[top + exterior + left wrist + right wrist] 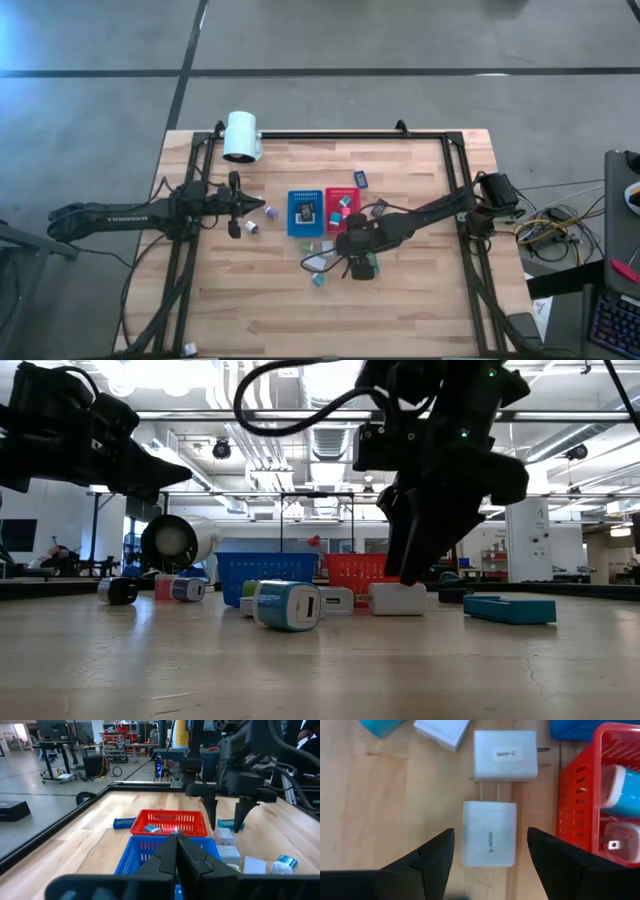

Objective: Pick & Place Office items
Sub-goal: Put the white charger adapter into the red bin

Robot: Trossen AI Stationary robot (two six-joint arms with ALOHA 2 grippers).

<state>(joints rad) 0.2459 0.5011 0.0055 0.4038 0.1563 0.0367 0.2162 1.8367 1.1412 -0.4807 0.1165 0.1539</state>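
A white charger block (489, 833) lies flat on the tabletop (400, 300) just beside the red tray (580, 785), between the two spread fingers of the right pincer (490, 850), which hovers over it with fingers apart and touching nothing. Bare wood shows on either side of the block, though the red tray's wall stands close at its 3 o'clock in the wrist view. A second white block (505, 755) with a small label sits just past it at 12 o'clock, its prongs pointing to 3 o'clock.

In the overhead view the right pincer (357, 247) is at 6 o'clock of the red tray (341, 207), with the blue tray (304, 212) touching the red one at 9 o'clock. Small items scatter around both trays. The left pincer (240, 207), fingers pressed together and empty, waits at 9 o'clock of the blue tray. A big white cylinder (241, 136) stands at the far edge. The near half of the tabletop is open wood.
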